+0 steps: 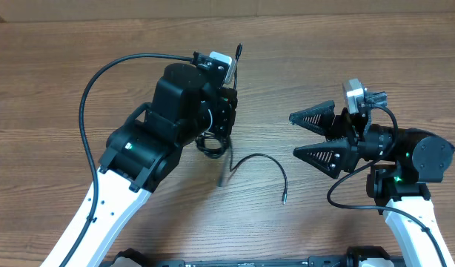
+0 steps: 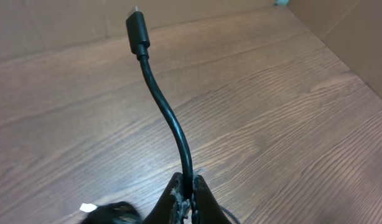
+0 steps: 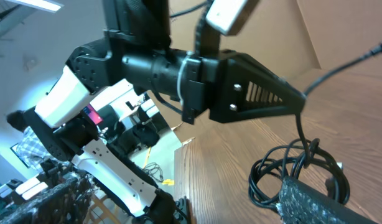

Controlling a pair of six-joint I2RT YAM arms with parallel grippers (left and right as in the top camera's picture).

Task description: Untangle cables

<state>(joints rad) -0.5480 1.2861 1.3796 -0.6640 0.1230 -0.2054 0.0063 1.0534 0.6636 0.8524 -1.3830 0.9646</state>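
My left gripper is shut on a thin black cable that rises from its fingertips to a dark plug. From overhead that gripper sits above a small coiled bundle of black cables, with the plug pointing to the far side. The bundle hangs in the air just below the left gripper's finger in the right wrist view. A loose end of the bundled cable arcs across the table between the arms. My right gripper stands wide open to the right of it, holding nothing.
A thick black arm wire loops left of the left arm. The wooden table reaches a cardboard wall at the back. In the right wrist view the table edge and lab clutter show beyond it.
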